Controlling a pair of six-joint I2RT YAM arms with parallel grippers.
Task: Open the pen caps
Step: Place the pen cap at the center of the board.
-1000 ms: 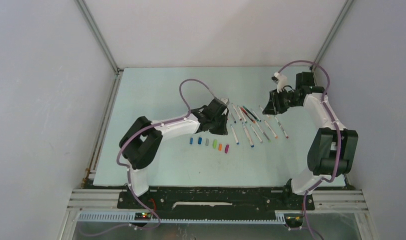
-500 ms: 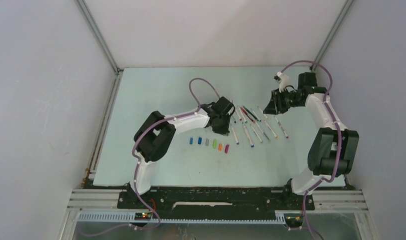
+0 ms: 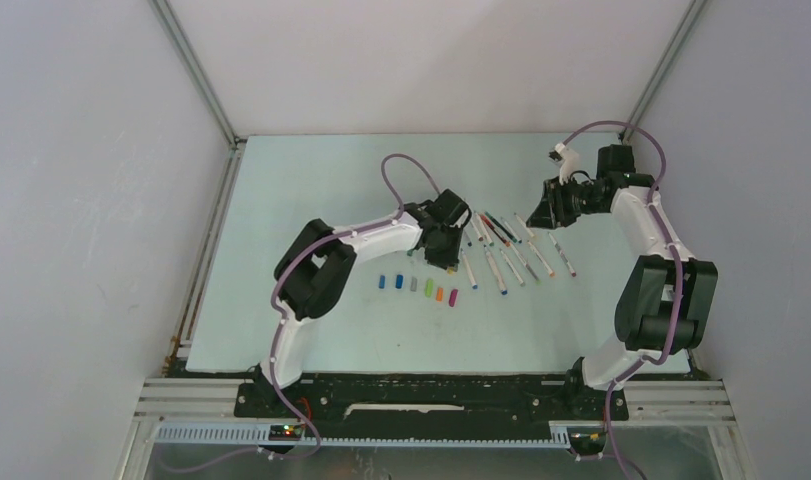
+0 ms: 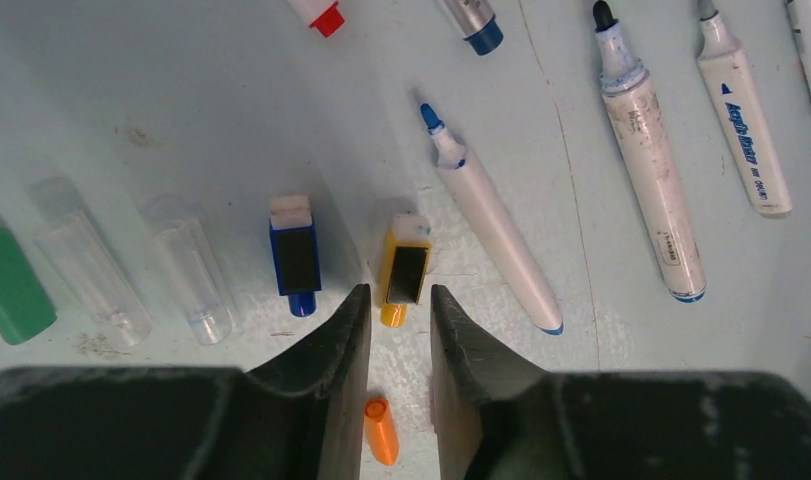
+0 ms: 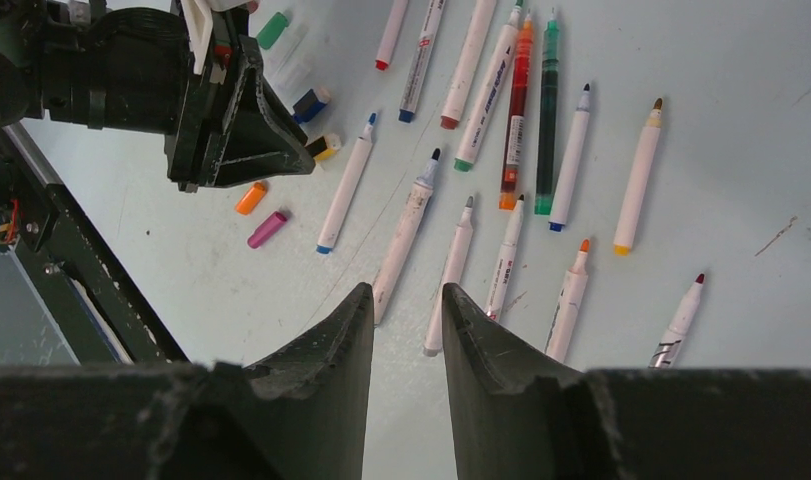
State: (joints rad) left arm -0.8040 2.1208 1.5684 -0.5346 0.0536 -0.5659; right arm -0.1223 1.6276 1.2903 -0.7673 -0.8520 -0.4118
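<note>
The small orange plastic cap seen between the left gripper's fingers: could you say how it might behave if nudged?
The small orange plastic cap looks round and lies on its side, so it would probably roll when nudged. It is tiny beside the left gripper, so likely light and apt to slip from a pinch.

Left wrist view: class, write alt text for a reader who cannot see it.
The left gripper, open and empty, hangs over a pale table, an orange cap lying below between its fingers. Just ahead lie a yellow cap and a blue cap, with two clear caps and a green cap further left. Uncapped white pens lie to the right.
</note>
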